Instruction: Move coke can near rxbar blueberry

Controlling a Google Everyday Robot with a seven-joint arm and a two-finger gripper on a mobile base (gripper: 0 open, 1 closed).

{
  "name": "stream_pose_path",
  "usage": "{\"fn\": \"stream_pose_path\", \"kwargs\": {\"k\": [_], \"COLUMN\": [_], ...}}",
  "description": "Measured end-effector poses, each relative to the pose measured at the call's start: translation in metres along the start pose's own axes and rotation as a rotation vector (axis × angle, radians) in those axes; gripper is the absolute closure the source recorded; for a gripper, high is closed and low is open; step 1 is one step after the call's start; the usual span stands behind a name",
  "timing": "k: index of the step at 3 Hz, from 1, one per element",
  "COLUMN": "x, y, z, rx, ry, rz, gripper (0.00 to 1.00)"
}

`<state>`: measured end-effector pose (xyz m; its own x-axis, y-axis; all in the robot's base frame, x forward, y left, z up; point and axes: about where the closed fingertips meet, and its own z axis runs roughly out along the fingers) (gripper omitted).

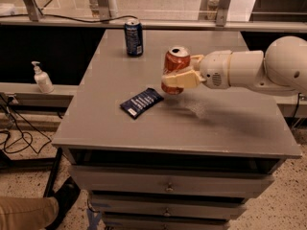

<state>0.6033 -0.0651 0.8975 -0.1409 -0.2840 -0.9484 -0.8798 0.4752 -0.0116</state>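
The coke can (175, 61), red with a silver top, is held in my gripper (177, 80), whose cream fingers (184, 79) are shut around its lower half. The can is upright, slightly tilted, and looks raised a little off the grey table (230, 123). The rxbar blueberry (141, 102), a flat dark navy wrapper with white text, lies on the table just left of and below the can, a short gap apart. My white arm reaches in from the right.
A dark blue soda can (134, 37) stands at the table's back left. A soap dispenser (42, 78) sits on a ledge to the left. Drawers are below the tabletop. A person's shoe and leg (33, 212) are at the bottom left.
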Motion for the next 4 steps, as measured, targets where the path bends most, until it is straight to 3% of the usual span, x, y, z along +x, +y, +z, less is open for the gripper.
{"fn": "stream_pose_path", "kwargs": {"k": [2,4], "x": [0.029,0.038], "y": [0.011,0.025], "z": [0.004,0.003], "rx": [-0.029,-0.066], "ry": [0.038,0.044], "rz": [0.020,-0.001], "gripper": [1.00,0.58]}}
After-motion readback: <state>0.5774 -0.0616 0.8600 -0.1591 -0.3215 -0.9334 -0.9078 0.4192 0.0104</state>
